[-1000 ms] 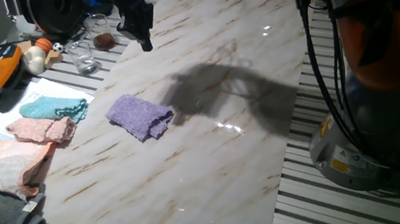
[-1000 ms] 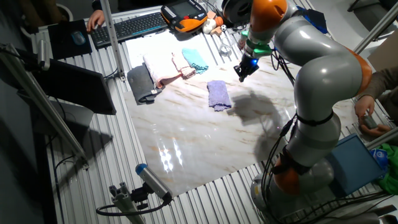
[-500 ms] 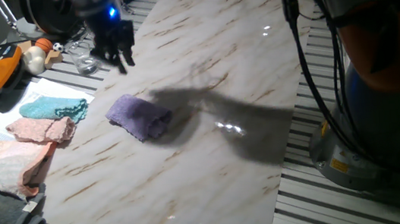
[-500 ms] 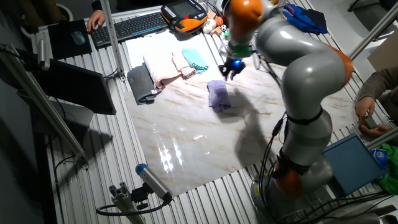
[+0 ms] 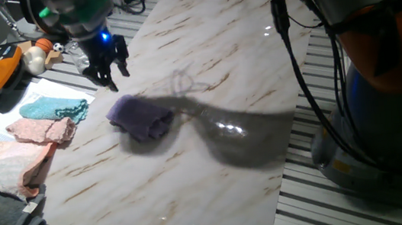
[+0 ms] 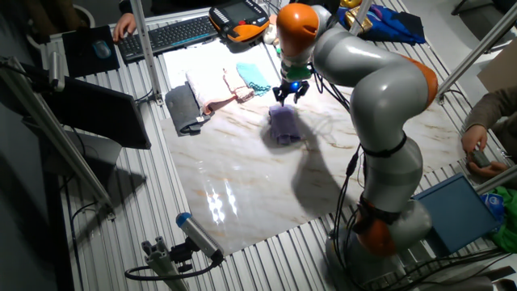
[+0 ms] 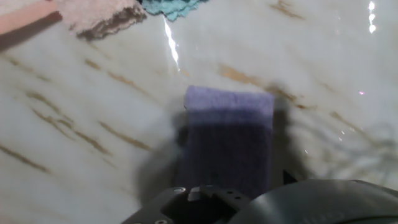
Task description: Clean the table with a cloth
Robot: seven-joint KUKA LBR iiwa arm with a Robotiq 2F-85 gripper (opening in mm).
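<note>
One fixed view
Claw [image 5: 106,69]: hangs over the worktop [image 5: 215,164], dark fingers [image 5: 96,71] pointing down and spread apart, nothing between them; a blue light glows just above them.
Purple cloth [image 5: 141,118]: lies bunched on the marble, just beside and below the claw toward the camera; the fingertips are near its far edge but apart from it. It sits in the arm's shadow.
Teal cloth [image 5: 54,108]: at the worktop's left edge, with the pale pink cloth [image 5: 40,131] just beside it, both well to the left of the claw.
Dark grey cloth [image 5: 3,220]: rolled at the lower left corner.
Drinking glass [image 5: 83,59]: stands behind the claw, off the marble.

The other fixed view
Claw [image 6: 288,91]: at the end of the grey and orange arm [image 6: 363,73], poised over the far end of the purple cloth [image 6: 283,125]; whether it touches the fabric cannot be told from here.
Purple cloth: lies on the worktop [image 6: 242,194] near its far side, apart from the teal cloth [image 6: 254,77] and the pink one [image 6: 220,87].
Keyboard [image 6: 171,34]: lies off the worktop at the far left.

Hand view
Purple cloth [image 7: 229,127]: a folded rectangle flat on the veined worktop [image 7: 81,137], straight ahead of the hand, its near half in shadow.
Claw: only the dark housing shows at the bottom edge; the fingertips are out of frame.
Teal cloth [image 7: 171,7] and pink cloth [image 7: 99,15]: at the top edge, beyond the purple one.
</note>
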